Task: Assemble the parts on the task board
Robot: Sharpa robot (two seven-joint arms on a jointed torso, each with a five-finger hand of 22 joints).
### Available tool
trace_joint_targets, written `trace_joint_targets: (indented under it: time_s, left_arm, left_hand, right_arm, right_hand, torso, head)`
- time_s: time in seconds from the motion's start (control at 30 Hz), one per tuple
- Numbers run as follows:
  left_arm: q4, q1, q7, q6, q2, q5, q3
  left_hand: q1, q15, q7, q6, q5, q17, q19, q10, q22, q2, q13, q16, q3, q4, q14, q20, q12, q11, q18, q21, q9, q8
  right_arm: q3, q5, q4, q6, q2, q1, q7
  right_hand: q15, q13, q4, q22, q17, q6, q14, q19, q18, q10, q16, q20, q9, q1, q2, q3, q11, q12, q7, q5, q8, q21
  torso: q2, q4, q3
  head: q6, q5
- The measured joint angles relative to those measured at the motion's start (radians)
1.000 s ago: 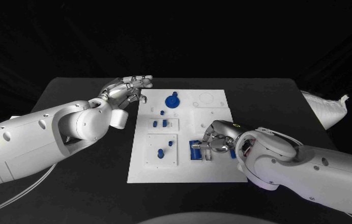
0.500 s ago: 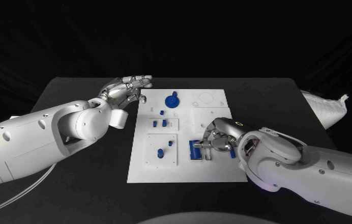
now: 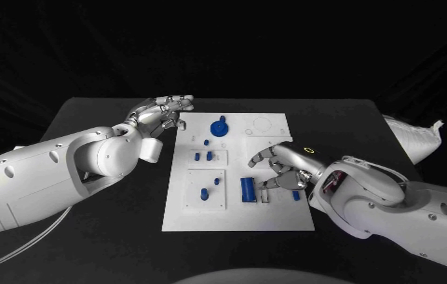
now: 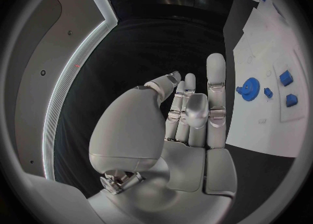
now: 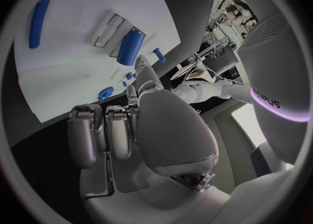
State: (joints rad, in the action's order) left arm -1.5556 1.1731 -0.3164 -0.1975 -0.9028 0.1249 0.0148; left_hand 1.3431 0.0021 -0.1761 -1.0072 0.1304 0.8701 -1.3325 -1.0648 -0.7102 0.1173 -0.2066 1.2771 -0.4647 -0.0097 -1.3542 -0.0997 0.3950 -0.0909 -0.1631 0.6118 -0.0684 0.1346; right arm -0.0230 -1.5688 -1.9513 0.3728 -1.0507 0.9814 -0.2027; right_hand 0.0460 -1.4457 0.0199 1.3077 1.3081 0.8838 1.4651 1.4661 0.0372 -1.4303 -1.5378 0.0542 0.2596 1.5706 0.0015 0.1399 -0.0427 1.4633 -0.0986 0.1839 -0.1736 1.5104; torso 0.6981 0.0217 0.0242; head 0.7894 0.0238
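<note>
The right silver hand (image 3: 282,168) is held above the near right part of the white rectangular task board (image 3: 270,216), fingers spread, nothing gripped. The thick blue cylindrical part (image 3: 248,189) lies just beside its fingertips, next to an empty slot. A careless descent is judged likely to knock this cylinder sideways or roll it toward the small blue peg (image 3: 295,195) at the board's right edge. The left silver hand (image 3: 163,112) is held open at the board's far left corner, near the blue gear-shaped part (image 3: 219,128). Bare black table (image 3: 93,113) is available on both sides for withdrawal.
</note>
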Motion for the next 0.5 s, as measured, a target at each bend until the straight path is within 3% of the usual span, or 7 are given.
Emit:
trace_joint_targets:
  time_s: [0.07, 0.13, 0.17, 0.27, 0.37, 0.43, 0.5]
  left_arm:
    - [0.001, 0.0, 0.0, 0.0, 0.001, 0.0, 0.0]
    - [0.002, 0.0, 0.0, 0.0, 0.003, 0.0, 0.0]
    - [0.002, 0.0, 0.0, 0.0, 0.004, 0.0, 0.0]
    - [0.004, 0.0, 0.0, 0.0, 0.006, 0.0, 0.001]
    - [0.005, 0.0, 0.001, 0.0, 0.008, 0.0, 0.001]
    - [0.006, 0.0, 0.001, 0.0, 0.009, 0.0, 0.002]
    - [0.008, 0.0, 0.001, 0.0, 0.009, 0.0, 0.002]
  left_hand:
    - [0.0, 0.0, 0.0, 0.0, 0.0, 0.0, 0.0, 0.0, 0.0, 0.0, 0.0, 0.0, 0.0, 0.0, 0.0, 0.0, 0.0, 0.0, 0.0, 0.0, 0.0, 0.0]
    - [0.0, 0.0, 0.0, 0.0, 0.0, 0.0, 0.0, 0.0, 0.0, 0.0, 0.0, 0.0, 0.0, 0.0, 0.0, 0.0, 0.0, 0.0, 0.0, 0.0, 0.0, 0.0]
    - [0.0, 0.0, 0.0, 0.0, 0.0, 0.0, 0.0, 0.0, 0.0, 0.0, 0.0, 0.0, 0.0, 0.0, 0.0, 0.0, 0.0, 0.0, 0.0, 0.0, 0.0, 0.0]
    - [0.0, 0.0, 0.0, 0.0, 0.0, 0.0, 0.0, 0.0, 0.0, 0.0, 0.0, 0.0, 0.0, 0.0, 0.0, 0.0, 0.0, 0.0, 0.0, 0.0, 0.0, 0.0]
    - [0.0, 0.0, 0.0, 0.0, 0.0, 0.0, 0.0, 0.0, 0.0, 0.0, 0.0, 0.0, 0.0, 0.0, 0.0, 0.0, 0.0, 0.0, 0.0, 0.0, 0.0, 0.0]
    - [0.0, 0.0, 0.0, 0.0, 0.0, 0.0, 0.0, 0.0, 0.0, 0.0, 0.0, 0.0, 0.0, 0.0, 0.0, 0.0, 0.0, 0.0, 0.0, 0.0, 0.0, 0.0]
    - [0.0, 0.0, 0.0, 0.0, 0.0, 0.0, 0.0, 0.0, 0.0, 0.0, 0.0, 0.0, 0.0, 0.0, 0.0, 0.0, 0.0, 0.0, 0.0, 0.0, 0.0, 0.0]
  right_arm:
    - [-0.001, -0.04, 0.001, -0.015, 0.0, 0.013, 0.041]
    - [0.0, -0.096, 0.005, -0.04, 0.005, 0.022, 0.075]
    - [0.002, -0.122, 0.008, -0.053, 0.008, 0.025, 0.085]
    - [0.01, -0.213, 0.018, -0.101, 0.024, 0.037, 0.104]
    - [0.014, -0.3, 0.024, -0.144, 0.038, 0.045, 0.109]
    - [0.016, -0.349, 0.026, -0.165, 0.045, 0.048, 0.109]
    - [0.017, -0.397, 0.029, -0.187, 0.053, 0.051, 0.109]
  right_hand:
    - [0.019, 0.0, -0.028, 0.0, 0.0, 0.002, 0.003, 0.0, 0.0, 0.009, 0.0, -0.013, -0.013, 0.012, -0.01, -0.028, 0.009, 0.003, 0.032, 0.0, 0.016, 0.0]
    - [0.026, 0.0, -0.049, 0.0, 0.0, 0.007, 0.005, 0.0, 0.0, 0.01, 0.0, -0.03, -0.023, 0.018, -0.016, -0.049, 0.011, 0.004, 0.054, -0.001, 0.029, 0.0]
    - [0.031, 0.0, -0.06, 0.0, 0.0, 0.017, 0.009, 0.0, 0.0, 0.007, 0.0, -0.041, -0.033, 0.018, -0.016, -0.077, 0.022, 0.003, 0.067, -0.014, 0.041, 0.0]
    - [0.035, 0.002, -0.085, 0.0, 0.0, 0.033, 0.011, 0.0, 0.0, 0.01, 0.0, -0.047, -0.055, 0.018, -0.016, -0.156, 0.025, 0.003, 0.083, -0.039, 0.068, 0.0]
    - [0.036, 0.007, -0.093, 0.0, 0.0, 0.046, 0.011, 0.0, 0.0, 0.01, 0.0, -0.048, -0.067, 0.014, -0.019, -0.209, 0.025, 0.004, 0.096, -0.109, 0.084, 0.0]
    - [0.064, 0.008, -0.095, 0.0, 0.0, 0.052, 0.006, 0.0, 0.0, 0.014, 0.0, -0.054, -0.071, -0.004, -0.027, -0.231, 0.054, 0.004, 0.103, -0.127, 0.085, 0.0]
    - [0.071, 0.008, -0.106, 0.0, 0.0, 0.058, 0.003, 0.0, 0.0, 0.01, 0.0, -0.054, -0.074, -0.009, -0.032, -0.265, 0.065, 0.004, 0.108, -0.128, 0.085, 0.0]
  torso:
    - [0.0, 0.0, 0.0005]
    - [-0.001, 0.0006, 0.0006]
    - [-0.001, 0.0012, 0.0006]
    - [-0.001, 0.0017, 0.0006]
    - [-0.001, 0.0018, 0.0004]
    - [-0.001, 0.0017, 0.0]
    - [0.0, 0.0017, 0.0]
  head:
    - [-0.001, 0.002]
    - [-0.001, 0.003]
    - [-0.002, 0.003]
    - [-0.003, 0.002]
    - [-0.004, 0.001]
    - [-0.004, 0.0]
    - [-0.005, -0.001]
